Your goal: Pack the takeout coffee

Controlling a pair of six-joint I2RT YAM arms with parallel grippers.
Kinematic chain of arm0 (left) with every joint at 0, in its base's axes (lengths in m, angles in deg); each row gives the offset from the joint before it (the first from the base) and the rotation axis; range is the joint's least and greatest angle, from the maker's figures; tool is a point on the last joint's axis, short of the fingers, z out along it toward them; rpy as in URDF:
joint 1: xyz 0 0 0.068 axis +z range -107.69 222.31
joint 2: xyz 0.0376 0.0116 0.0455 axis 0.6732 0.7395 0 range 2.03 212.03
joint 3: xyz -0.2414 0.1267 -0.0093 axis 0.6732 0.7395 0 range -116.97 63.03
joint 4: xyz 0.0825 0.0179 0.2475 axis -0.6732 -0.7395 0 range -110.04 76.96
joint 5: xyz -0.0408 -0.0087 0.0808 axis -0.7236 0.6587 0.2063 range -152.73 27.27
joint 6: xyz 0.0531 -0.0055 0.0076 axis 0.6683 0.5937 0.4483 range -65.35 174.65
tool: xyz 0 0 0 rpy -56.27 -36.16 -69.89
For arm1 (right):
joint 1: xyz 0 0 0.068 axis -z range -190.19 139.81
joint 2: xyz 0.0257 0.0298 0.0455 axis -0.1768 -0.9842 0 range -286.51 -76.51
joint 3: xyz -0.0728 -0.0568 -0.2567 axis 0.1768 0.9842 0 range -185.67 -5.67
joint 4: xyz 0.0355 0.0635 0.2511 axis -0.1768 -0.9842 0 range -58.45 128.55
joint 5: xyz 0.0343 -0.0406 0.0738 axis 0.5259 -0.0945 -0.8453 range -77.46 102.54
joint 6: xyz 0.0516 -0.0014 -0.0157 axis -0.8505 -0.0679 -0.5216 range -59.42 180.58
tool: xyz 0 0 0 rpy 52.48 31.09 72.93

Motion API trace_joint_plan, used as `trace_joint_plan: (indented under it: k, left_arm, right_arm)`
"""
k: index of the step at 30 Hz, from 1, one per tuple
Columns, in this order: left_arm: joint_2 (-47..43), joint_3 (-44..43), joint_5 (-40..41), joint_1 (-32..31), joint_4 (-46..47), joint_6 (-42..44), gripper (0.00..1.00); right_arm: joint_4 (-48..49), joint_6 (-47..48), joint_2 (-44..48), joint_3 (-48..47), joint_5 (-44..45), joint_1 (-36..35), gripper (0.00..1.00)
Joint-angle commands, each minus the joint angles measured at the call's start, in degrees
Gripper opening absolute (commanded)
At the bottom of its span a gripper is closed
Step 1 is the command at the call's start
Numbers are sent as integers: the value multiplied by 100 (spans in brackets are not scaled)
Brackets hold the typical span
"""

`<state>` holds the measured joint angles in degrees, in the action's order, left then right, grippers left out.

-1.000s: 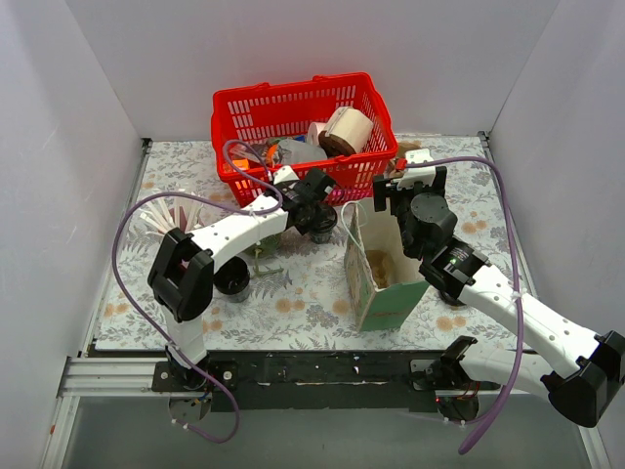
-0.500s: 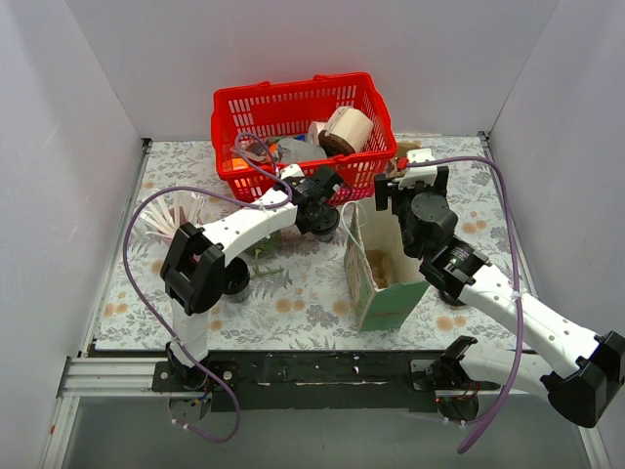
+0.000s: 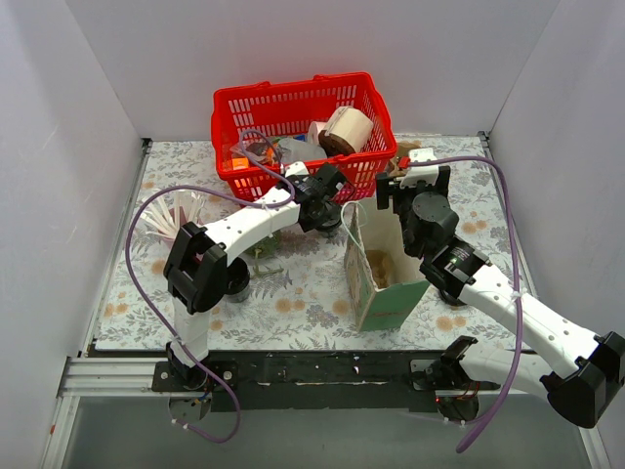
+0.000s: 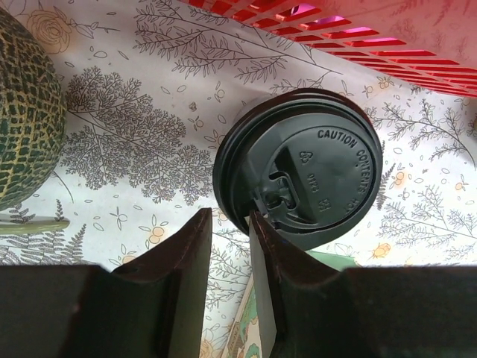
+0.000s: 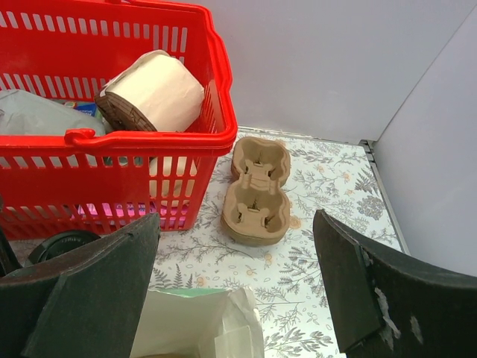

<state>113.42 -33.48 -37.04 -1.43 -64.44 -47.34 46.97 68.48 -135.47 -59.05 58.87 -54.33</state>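
Near frame centre: left gripper (image 4: 229, 216) over black coffee-cup lid (image 4: 305, 175), fingers barely apart, clasping nothing; right gripper (image 5: 237, 218) splayed wide above paper bag (image 5: 194, 321). Grasp not yet made.

I am standing in a robot lab cell. Plain white walls (image 3: 293, 49) box the table in, one beyond the left claw (image 4: 227, 246) and the right claw (image 5: 223, 298) and one out to either side of them. Behind the claws, the left arm (image 3: 239, 227) and right arm (image 3: 518, 308) are bolted to a black rail (image 3: 322, 371) on a bare aluminium frame (image 3: 107, 376). Purple cables (image 3: 128, 249) loop loose off both arms. The homely things look like props. A flowered cloth (image 4: 119, 149) lies under the left claw, with a red shop basket (image 3: 293, 98) just beyond it. A paper bag (image 3: 391, 298) stands under the right claw, and a pulp cup tray (image 5: 257, 190) lies beyond that, beside the basket.
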Motion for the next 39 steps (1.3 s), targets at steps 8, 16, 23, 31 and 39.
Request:
trace_joint_plan:
  k: [8,16,23,31,39]
  left_arm:
    - [216,-333,6,59,332,127,31]
    - [242,-324,225,59,367,-57,38]
    - [-12,-36,279,59,630,109,61]
    - [-461,528,225,120,1193,312,85]
    - [-680,1055,-767,367,2546,1812,98]
  right_arm:
    - [397,36,113,74,131,63,91]
    - [405,36,104,83,122,90,91]
    - [414,36,104,83,70,90,91]
    - [414,18,95,83,34,99,91]
    - [405,27,121,100,69,99,91]
